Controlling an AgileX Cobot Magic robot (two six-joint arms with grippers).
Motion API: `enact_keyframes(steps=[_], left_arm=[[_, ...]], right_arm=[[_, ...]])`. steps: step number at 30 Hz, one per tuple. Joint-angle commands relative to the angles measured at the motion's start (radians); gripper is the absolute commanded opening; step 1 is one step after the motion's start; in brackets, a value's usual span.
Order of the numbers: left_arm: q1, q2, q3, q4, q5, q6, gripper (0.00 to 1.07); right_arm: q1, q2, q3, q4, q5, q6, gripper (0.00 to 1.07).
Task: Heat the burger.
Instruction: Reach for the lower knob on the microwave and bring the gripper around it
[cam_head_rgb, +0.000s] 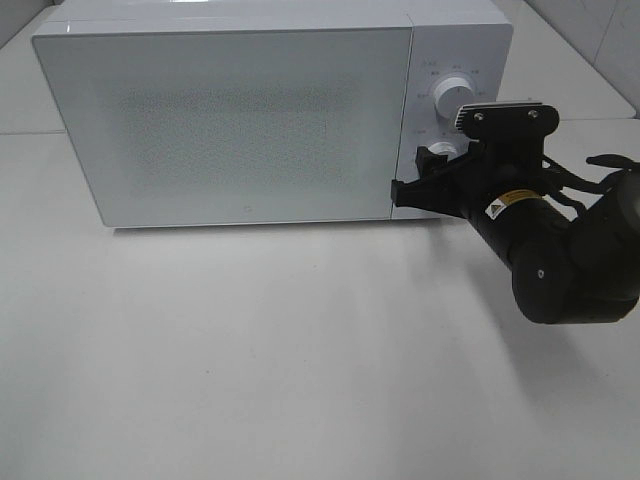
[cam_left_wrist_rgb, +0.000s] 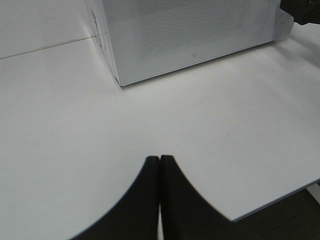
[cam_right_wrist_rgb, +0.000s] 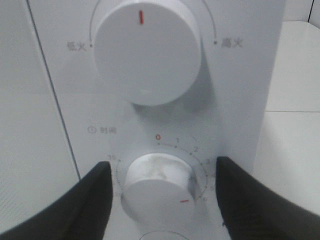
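Observation:
The burger is hidden; no view shows it. A white microwave (cam_head_rgb: 250, 120) stands at the back of the table with its door closed. My right gripper (cam_head_rgb: 425, 172) is open at the control panel, its fingers on either side of the lower timer knob (cam_right_wrist_rgb: 157, 187) with small gaps to it. The knob's red mark points down and to the right, away from the 0. The upper power knob (cam_right_wrist_rgb: 145, 50) has its mark pointing straight up. My left gripper (cam_left_wrist_rgb: 160, 165) is shut and empty, low over the white table in front of the microwave (cam_left_wrist_rgb: 190, 35).
The white table (cam_head_rgb: 250, 350) spreads in front of the microwave. My right arm (cam_head_rgb: 560, 250) reaches in from the right. The table's front edge (cam_left_wrist_rgb: 280, 197) shows in the left wrist view.

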Motion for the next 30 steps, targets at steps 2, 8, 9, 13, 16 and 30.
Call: enact_keyframes(steps=[2, 8, 9, 13, 16, 30], left_arm=[[0.004, -0.018, 0.002, -0.006, -0.009, -0.004, 0.0], [0.004, -0.018, 0.002, -0.006, -0.009, -0.004, 0.0], [0.004, -0.018, 0.002, -0.006, -0.009, -0.004, 0.0], [0.004, -0.018, 0.002, -0.006, -0.009, -0.004, 0.0], [0.004, -0.018, 0.002, -0.006, -0.009, -0.004, 0.0], [0.004, -0.018, 0.002, -0.006, -0.009, -0.004, 0.0]], right_arm=[[0.004, -0.004, -0.008, -0.011, -0.015, -0.003, 0.57], [0.004, -0.004, -0.008, -0.014, 0.024, -0.003, 0.57], [0.004, -0.004, -0.008, -0.014, 0.058, -0.003, 0.57], [0.004, -0.004, -0.008, -0.014, 0.056, -0.003, 0.57], [0.004, -0.004, -0.008, -0.014, 0.033, -0.003, 0.56], [0.004, -0.004, -0.008, -0.014, 0.036, -0.003, 0.04]])
